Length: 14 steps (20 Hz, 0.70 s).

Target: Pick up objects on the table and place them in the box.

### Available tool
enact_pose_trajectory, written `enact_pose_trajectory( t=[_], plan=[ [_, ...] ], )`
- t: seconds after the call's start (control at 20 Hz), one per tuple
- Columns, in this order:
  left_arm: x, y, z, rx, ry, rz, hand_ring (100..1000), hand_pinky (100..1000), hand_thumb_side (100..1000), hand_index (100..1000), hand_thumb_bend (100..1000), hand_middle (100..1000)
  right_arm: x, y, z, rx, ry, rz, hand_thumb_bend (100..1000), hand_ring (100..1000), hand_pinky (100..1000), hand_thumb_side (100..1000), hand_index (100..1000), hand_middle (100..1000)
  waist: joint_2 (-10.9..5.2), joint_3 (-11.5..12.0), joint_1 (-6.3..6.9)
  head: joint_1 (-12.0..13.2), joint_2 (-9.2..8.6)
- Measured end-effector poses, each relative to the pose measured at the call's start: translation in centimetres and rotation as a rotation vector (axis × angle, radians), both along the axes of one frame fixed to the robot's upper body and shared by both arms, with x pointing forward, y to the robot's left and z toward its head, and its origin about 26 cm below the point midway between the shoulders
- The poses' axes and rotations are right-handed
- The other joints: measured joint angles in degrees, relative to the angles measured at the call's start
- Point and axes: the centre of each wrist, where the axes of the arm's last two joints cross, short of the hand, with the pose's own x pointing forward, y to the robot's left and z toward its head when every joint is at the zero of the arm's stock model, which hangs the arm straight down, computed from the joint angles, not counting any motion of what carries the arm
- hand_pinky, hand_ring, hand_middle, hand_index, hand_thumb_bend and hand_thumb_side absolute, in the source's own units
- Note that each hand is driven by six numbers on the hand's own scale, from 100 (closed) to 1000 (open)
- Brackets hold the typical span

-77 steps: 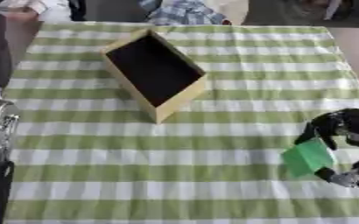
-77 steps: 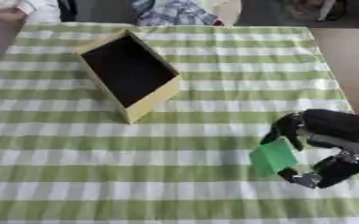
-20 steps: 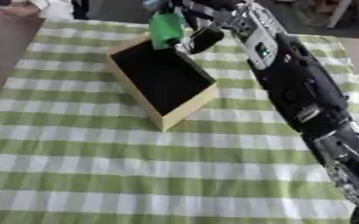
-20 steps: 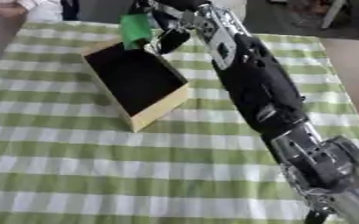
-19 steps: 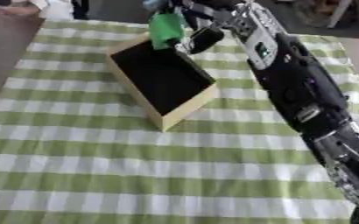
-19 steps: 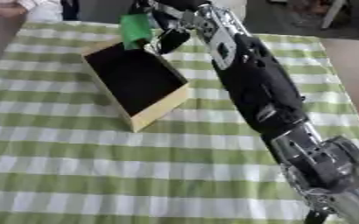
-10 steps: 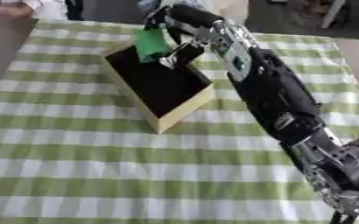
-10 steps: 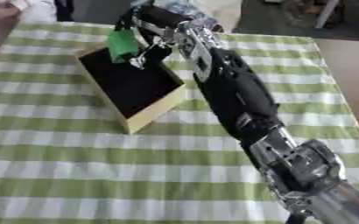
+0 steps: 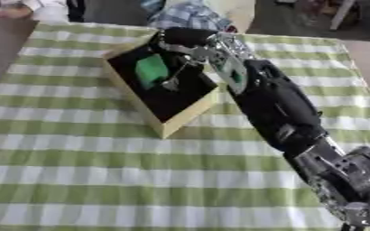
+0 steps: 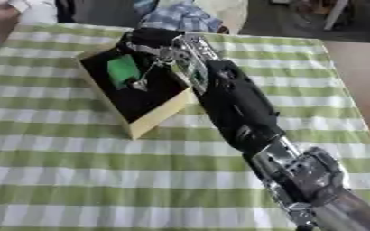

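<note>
Green object (image 9: pixel 151 71) (cube-shaped, bright) inside the box (image 9: pixel 166 128), over its dark interior near the far end. Right hand (image 9: pixel 178 50) above the box, fingers curled down beside the object; whether they pinch it cannot be told. Box on the green-checked tablecloth (image 9: pixel 77 171).

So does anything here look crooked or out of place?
Only the box, which sits askew to the cloth's stripes. The right hand reaches over it with a green object inside its opening. Nothing spilled or damaged.
</note>
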Motion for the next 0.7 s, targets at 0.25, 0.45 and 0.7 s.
enact_pose_trajectory(
  t=[0.25, 0.45, 0.7],
  plan=[
    [0.0, 0.01, -0.02, 0.001, 0.001, 0.0, 628, 535, 567, 720, 100, 575, -0.03, 0.22, -0.25, -0.056, -0.006, 0.0, 113, 701, 755, 274, 792, 590, 0.0, -0.1, 0.0, 0.1, 0.0],
    [0.0, 0.01, -0.03, 0.004, 0.003, 0.0, 628, 534, 567, 720, 100, 575, -0.16, 0.33, -0.02, -0.074, -0.028, 0.001, 248, 819, 865, 217, 875, 739, 0.0, -0.2, 0.0, 0.2, 0.0],
    [0.0, 0.01, -0.04, 0.006, 0.005, 0.0, 628, 535, 567, 720, 100, 574, -0.38, 0.55, 0.48, -0.099, -0.03, 0.013, 341, 902, 969, 254, 920, 852, -0.01, -0.4, 0.02, 0.2, 0.0]
  ],
)
